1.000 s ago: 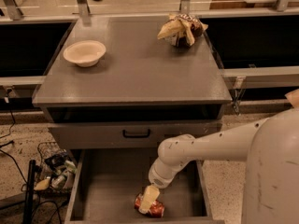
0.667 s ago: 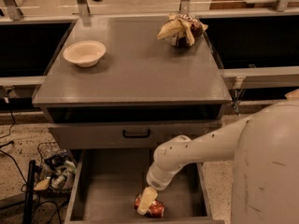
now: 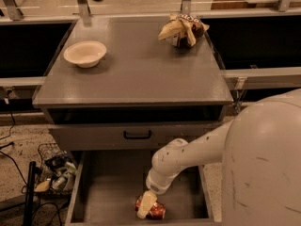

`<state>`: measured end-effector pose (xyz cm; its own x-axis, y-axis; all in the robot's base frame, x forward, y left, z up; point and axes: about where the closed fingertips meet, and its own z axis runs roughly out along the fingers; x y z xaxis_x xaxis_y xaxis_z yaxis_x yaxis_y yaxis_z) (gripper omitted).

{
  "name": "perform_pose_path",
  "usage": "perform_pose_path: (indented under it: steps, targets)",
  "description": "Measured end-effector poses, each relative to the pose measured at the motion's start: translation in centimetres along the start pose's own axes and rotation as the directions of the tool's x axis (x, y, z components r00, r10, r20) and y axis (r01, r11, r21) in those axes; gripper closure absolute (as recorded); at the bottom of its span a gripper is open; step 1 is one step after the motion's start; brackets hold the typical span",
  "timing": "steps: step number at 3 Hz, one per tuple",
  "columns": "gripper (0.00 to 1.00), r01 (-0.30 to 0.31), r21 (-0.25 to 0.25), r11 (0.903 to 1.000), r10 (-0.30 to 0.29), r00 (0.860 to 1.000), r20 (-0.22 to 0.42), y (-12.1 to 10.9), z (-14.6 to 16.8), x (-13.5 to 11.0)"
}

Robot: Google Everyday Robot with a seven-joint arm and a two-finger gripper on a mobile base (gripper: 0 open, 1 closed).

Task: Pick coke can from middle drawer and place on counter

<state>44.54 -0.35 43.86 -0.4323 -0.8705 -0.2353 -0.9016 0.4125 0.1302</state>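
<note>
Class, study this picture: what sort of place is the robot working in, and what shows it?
Probably a kitchen or break room: a counter holding a bowl and a snack bag, with a coke can in the open drawer below, where the end effector sits at the can.

Nothing legible anywhere. Print on the red can (image 3: 158,211), near end of the open drawer (image 3: 108,192), too small to read. Same for dark marks on the snack bag (image 3: 183,29), far right of the worktop (image 3: 141,69). Hand (image 3: 146,209) down in the drawer, against the can.
</note>
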Motion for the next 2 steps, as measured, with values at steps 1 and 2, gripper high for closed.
perform_pose_path:
  steps: [1,2]
  targets:
    - [0.0,0.0,0.0,1.0,0.0,1.0,0.0,0.0,0.0,0.0]
    - [0.0,-0.008,-0.004,1.0,0.008,1.0,-0.016,0.03,0.58,0.11]
